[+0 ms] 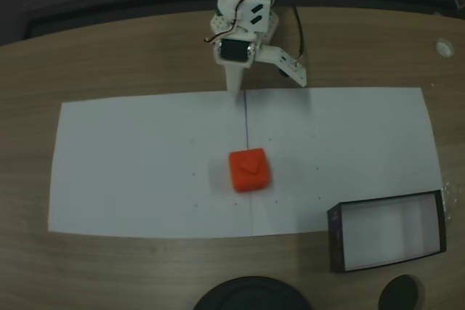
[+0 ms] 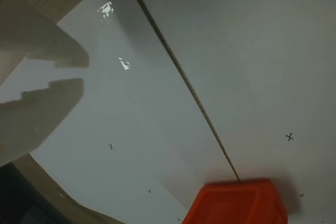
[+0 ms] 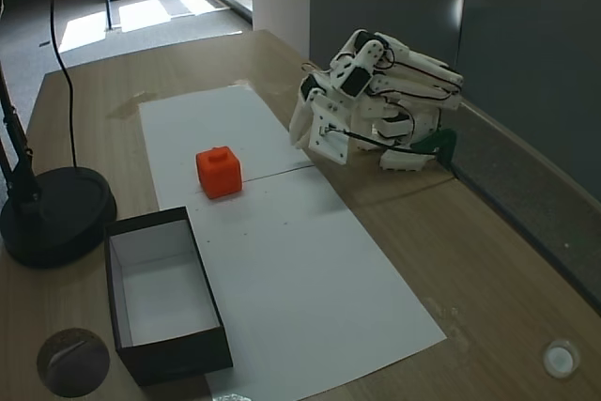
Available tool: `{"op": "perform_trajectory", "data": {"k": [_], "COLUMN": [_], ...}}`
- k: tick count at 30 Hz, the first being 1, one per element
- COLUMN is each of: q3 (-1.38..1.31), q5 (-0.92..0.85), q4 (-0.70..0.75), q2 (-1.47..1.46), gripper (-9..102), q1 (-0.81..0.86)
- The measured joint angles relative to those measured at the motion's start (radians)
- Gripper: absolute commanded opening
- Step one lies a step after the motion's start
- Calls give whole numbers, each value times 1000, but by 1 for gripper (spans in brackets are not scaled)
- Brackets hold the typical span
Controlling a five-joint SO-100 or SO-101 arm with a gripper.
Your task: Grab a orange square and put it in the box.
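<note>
The orange square [image 1: 249, 170] lies on white paper near the table's middle, on the seam between two sheets; it also shows in another fixed view [image 3: 219, 172] and at the bottom edge of the wrist view [image 2: 236, 203]. The box [image 1: 336, 241], dark-walled and white inside, stands empty at the lower right, or at the near left from the side [image 3: 169, 354]. My gripper [image 1: 235, 86] rests folded at the paper's far edge, well short of the square, its tip pointing down [image 3: 299, 138]. Its fingers [image 2: 58, 51] look closed together with nothing held.
A round black base [image 1: 251, 295] and a smaller black disc [image 1: 398, 294] sit at the table's near edge beside the box. The side view shows that base [image 3: 56, 213] carrying a thin stem. A small white cap [image 1: 444, 47] lies on the wood at the far right.
</note>
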Motion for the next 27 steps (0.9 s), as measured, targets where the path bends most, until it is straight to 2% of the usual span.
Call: {"op": "perform_trajectory", "data": {"k": [24,27], "q3": [0,2], "q5": [0,-6], "q4": [-3,-117], "q2": [0,0], "gripper": [0,8], "q1": [0,9]}}
